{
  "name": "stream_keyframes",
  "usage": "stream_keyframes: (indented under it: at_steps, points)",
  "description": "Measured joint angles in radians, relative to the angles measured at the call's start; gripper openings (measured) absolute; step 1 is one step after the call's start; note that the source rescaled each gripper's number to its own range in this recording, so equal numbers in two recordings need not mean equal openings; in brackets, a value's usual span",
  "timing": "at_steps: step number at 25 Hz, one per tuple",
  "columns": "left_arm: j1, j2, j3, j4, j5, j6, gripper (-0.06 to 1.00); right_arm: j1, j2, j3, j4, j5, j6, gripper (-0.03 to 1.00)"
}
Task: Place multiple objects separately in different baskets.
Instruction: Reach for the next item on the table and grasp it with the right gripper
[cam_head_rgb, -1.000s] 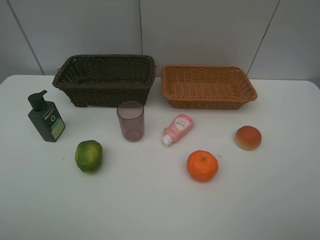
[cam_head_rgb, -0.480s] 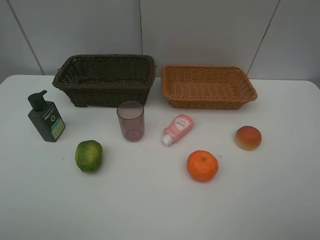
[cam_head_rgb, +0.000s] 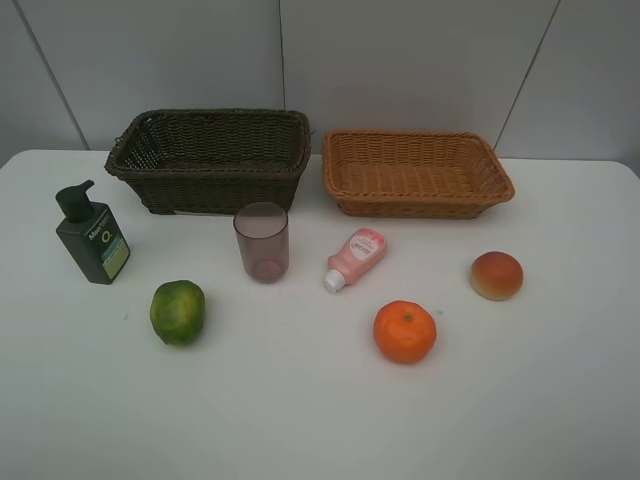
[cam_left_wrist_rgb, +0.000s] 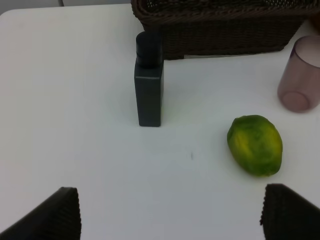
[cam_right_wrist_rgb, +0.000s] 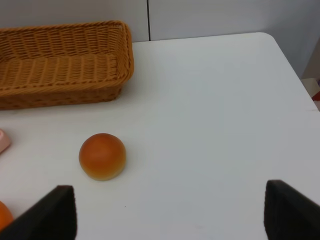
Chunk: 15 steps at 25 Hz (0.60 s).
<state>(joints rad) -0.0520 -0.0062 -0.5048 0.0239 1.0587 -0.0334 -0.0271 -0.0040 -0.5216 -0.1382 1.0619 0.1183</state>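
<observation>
In the exterior view the dark brown basket (cam_head_rgb: 210, 158) and the tan basket (cam_head_rgb: 415, 172) stand at the back, both empty. In front lie the dark green pump bottle (cam_head_rgb: 92, 236), mauve cup (cam_head_rgb: 262, 241), green citrus (cam_head_rgb: 177, 312), pink tube (cam_head_rgb: 355, 257), orange (cam_head_rgb: 405, 331) and peach-like fruit (cam_head_rgb: 496, 275). No arm shows there. My left gripper (cam_left_wrist_rgb: 170, 212) is open, its fingertips (cam_left_wrist_rgb: 55, 215) wide apart, short of the bottle (cam_left_wrist_rgb: 148, 82) and citrus (cam_left_wrist_rgb: 255, 145). My right gripper (cam_right_wrist_rgb: 167, 212) is open, near the peach-like fruit (cam_right_wrist_rgb: 102, 156).
The white table (cam_head_rgb: 320, 410) ends at a grey panelled wall behind the baskets. The table's right edge (cam_right_wrist_rgb: 295, 70) shows in the right wrist view. The mauve cup (cam_left_wrist_rgb: 300, 75) and dark basket (cam_left_wrist_rgb: 220, 25) also show in the left wrist view.
</observation>
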Motion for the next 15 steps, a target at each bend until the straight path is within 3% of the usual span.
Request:
stream_keyframes:
  at_steps: [15]
  points:
    - [0.0, 0.0, 0.0, 0.0, 0.0, 0.0, 0.94, 0.0, 0.0, 0.0, 0.0, 0.0, 0.0, 0.57]
